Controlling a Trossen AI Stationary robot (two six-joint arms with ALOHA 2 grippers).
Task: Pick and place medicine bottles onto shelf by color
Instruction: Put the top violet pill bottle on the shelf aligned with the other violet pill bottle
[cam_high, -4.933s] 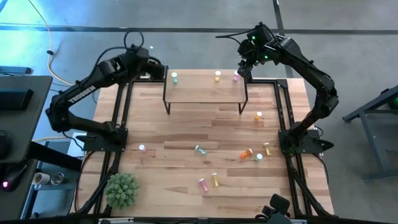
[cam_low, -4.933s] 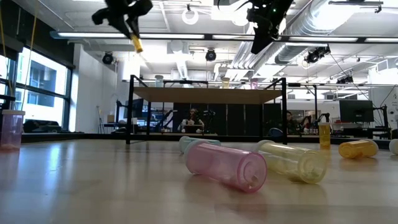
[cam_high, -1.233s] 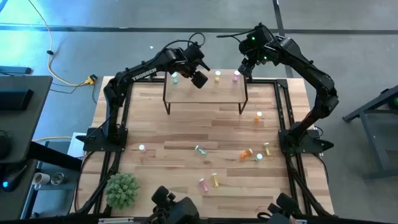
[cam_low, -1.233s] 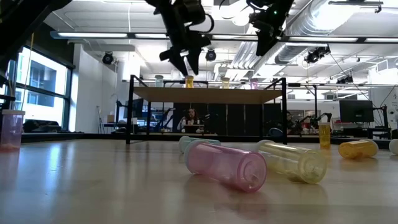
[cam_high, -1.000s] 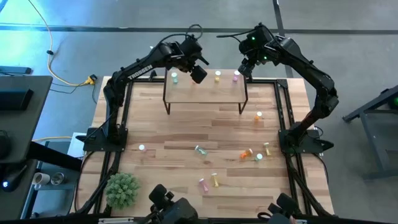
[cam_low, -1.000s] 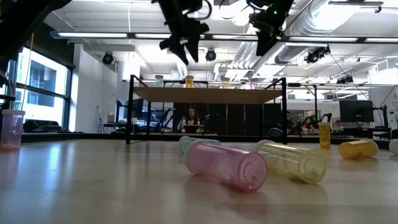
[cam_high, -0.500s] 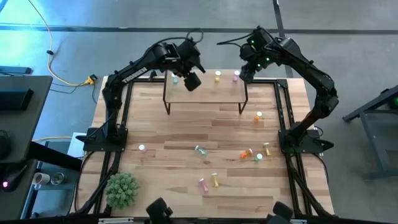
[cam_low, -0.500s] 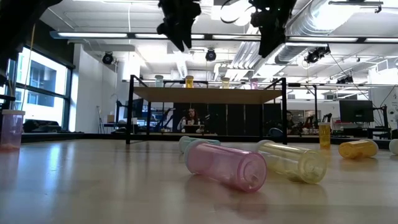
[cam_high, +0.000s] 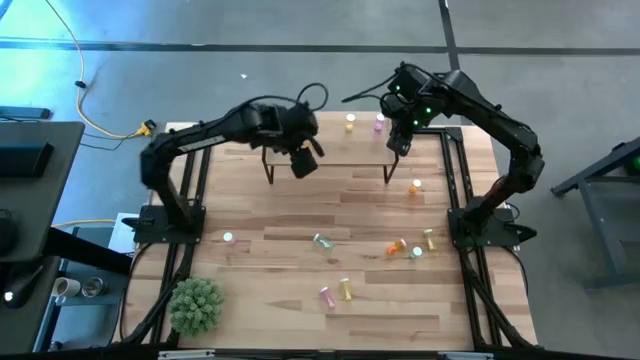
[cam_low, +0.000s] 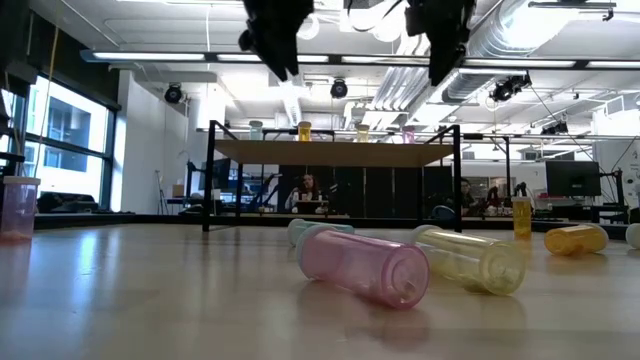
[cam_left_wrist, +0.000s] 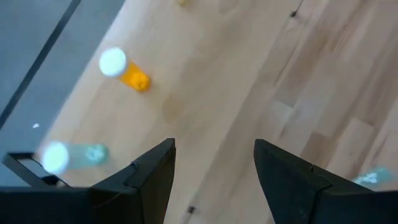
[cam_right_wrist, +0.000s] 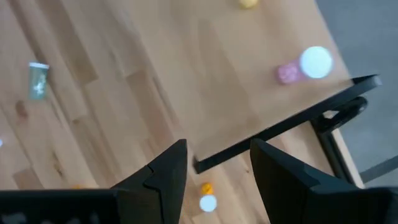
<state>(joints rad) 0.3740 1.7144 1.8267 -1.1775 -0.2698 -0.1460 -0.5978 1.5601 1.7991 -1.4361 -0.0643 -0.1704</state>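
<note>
Above the shelf's left half, the left gripper (cam_high: 305, 160) has pulled back toward the table's middle, jaws apart and empty; a second ago it hung right over the platform, next to the orange bottle (cam_left_wrist: 125, 70) now standing there. The left wrist view shows that orange bottle upright on the shelf (cam_high: 345, 147), with a green bottle (cam_left_wrist: 69, 155) at the corner beside it. So the orange one looks delivered, and this arm is free to go for another.

Farther right on the shelf stand a yellow bottle (cam_high: 350, 122) and a pink bottle (cam_high: 379, 122), near the right end. The right gripper (cam_high: 399, 140) has dropped from behind the shelf to hover over its right edge, jaws apart, holding nothing.

Still lying on the tabletop (cam_high: 300, 210) are several loose bottles: a green one (cam_high: 321, 241) mid-table, an orange one (cam_high: 397, 246) to the right, and a pink one (cam_low: 362, 262) nearest the low camera. Sorting is roughly a third done.
</note>
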